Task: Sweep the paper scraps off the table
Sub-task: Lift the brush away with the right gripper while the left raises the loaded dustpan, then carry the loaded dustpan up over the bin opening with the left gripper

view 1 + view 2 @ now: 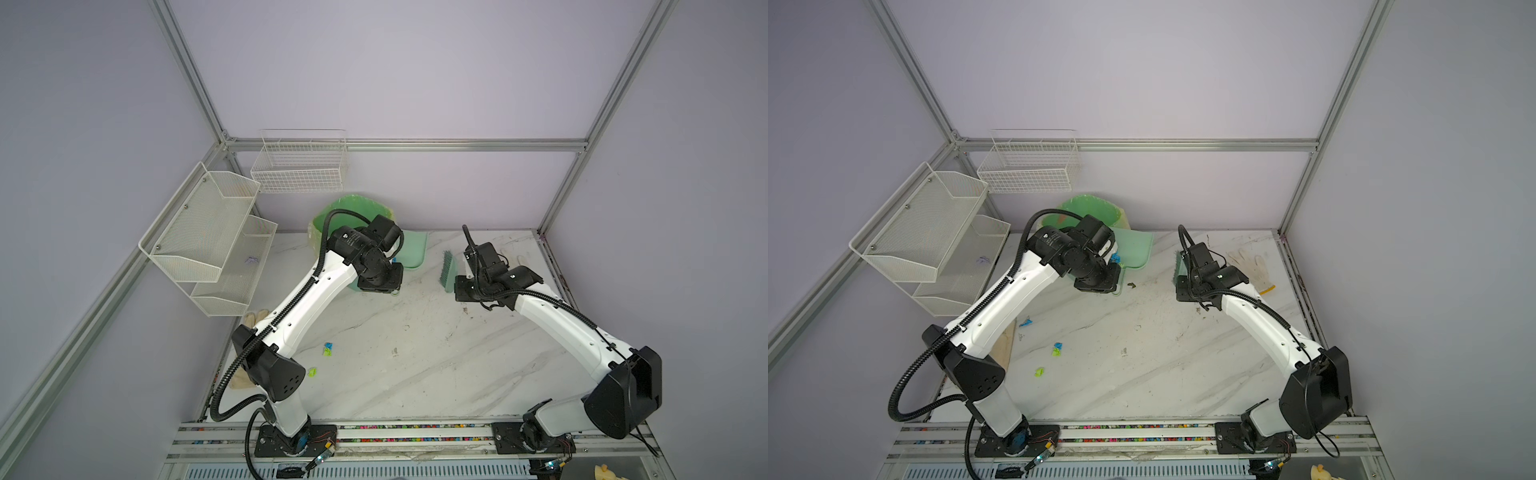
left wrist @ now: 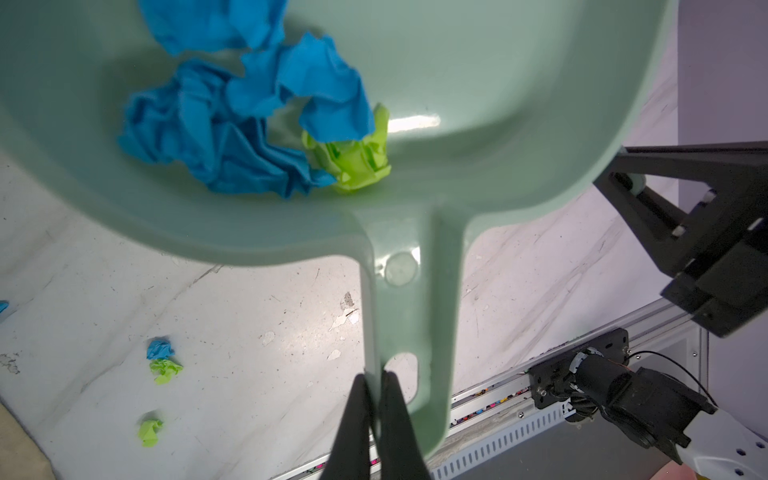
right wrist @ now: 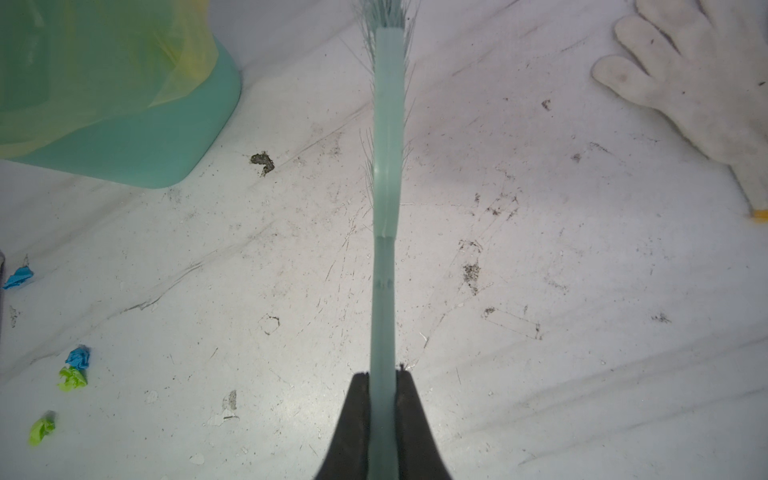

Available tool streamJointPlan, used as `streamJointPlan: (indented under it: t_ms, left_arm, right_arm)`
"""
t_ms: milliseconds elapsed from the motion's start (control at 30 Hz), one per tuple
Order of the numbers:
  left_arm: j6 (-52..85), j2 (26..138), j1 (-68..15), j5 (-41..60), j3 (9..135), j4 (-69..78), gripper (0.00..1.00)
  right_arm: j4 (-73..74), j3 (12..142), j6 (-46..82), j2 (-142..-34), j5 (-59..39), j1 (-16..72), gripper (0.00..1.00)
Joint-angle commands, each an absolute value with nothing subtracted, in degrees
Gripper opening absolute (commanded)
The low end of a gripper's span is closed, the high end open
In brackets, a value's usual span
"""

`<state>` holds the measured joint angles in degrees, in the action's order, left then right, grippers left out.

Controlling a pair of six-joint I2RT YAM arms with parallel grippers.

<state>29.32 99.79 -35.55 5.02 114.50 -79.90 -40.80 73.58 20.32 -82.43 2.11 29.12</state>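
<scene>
Dustpan [image 2: 457, 104] handle pinched in my left pincer [image 2: 376, 386], scraps [image 2: 232, 137] inside; tip slowly over bin [image 1: 349, 208], lip well inside. My right pincer [image 3: 382, 382] clamps brush [image 3: 386, 124]. Loose scraps [image 2: 166, 370] lie on table [image 1: 415, 374].

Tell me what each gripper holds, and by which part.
The left gripper holds the dustpan by the end of its handle, beside the hanging hole. The right gripper holds the brush by its handle end.
</scene>
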Motion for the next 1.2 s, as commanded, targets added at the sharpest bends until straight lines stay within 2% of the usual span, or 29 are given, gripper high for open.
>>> streamJointPlan:
  t_ms: [0, 300, 567, 967, 1167]
  left_arm:
    - [28.4, 98.0, -33.8, 7.6, 120.7, -79.1, 0.0]
    - [29.3, 98.3, -28.6, 12.7, 123.3, -77.2, 0.0]
    - [32.0, 95.4, -22.5, 23.3, 116.2, -69.7, 0.0]
    - [35.4, 93.1, -15.1, 34.3, 108.0, -61.6, 0.0]
    - [43.4, 89.9, -11.7, 45.6, 98.6, -48.2, 0.0]
  right_arm:
    - [-39.1, 73.1, 21.1, -81.0, 1.9, 28.7, 0.0]
    - [-38.4, 72.5, 21.1, -81.1, 1.5, 28.8, 0.0]
    - [-35.3, 71.9, 21.9, -81.8, -3.0, 28.7, 0.0]
    - [-35.8, 72.1, 21.8, -81.9, -2.4, 28.7, 0.0]
    - [-35.6, 72.2, 21.9, -82.2, -2.7, 28.7, 0.0]
